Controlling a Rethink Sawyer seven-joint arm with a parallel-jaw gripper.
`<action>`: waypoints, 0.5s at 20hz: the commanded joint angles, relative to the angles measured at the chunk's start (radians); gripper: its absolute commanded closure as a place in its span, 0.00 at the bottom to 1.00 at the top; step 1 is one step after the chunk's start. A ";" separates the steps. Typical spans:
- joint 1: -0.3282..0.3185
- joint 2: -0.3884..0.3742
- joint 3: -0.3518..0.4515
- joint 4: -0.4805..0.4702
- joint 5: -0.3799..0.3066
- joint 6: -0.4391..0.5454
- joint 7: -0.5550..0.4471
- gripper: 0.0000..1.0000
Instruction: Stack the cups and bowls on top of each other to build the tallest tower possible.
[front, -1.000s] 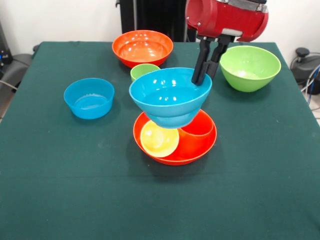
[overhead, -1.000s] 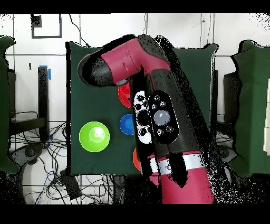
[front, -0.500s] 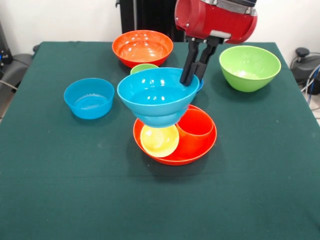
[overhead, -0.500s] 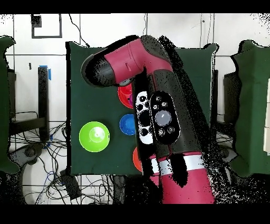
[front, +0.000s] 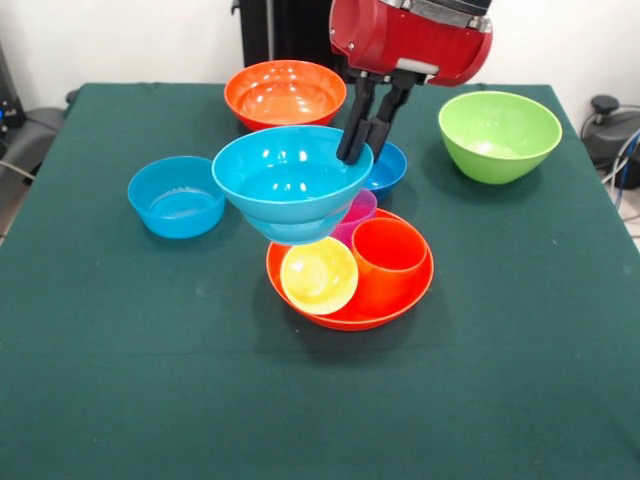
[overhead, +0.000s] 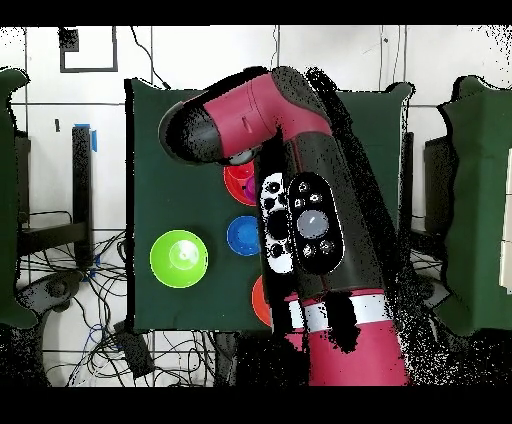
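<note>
My gripper (front: 357, 152) is shut on the right rim of a light blue bowl (front: 285, 183), which hangs in the air over the back left of a large orange bowl (front: 395, 297). In that orange bowl sit a yellow cup (front: 318, 276), an orange cup (front: 390, 250) and a purple cup (front: 358, 210) that is partly covered by the held bowl. A small dark blue bowl (front: 386, 168) stands just behind the fingers. The green cup is hidden. From overhead the arm (overhead: 300, 210) covers the held bowl and the gripper.
A second light blue bowl (front: 178, 195) stands at the left. Another large orange bowl (front: 285, 93) is at the back, and a lime green bowl (front: 498, 134) at the back right. Overhead, the lime green bowl (overhead: 179, 258) and dark blue bowl (overhead: 242, 235) show beside the arm.
My gripper has carried the light blue bowl leftward in the front view. This uncovered the purple cup and the dark blue bowl and hid the green cup.
</note>
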 joint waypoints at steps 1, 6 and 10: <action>0.015 0.014 -0.021 0.029 -0.046 0.075 -0.183 1.00; 0.009 0.007 -0.014 0.048 -0.036 0.051 -0.176 1.00; 0.004 0.002 -0.011 0.059 -0.032 0.033 -0.171 1.00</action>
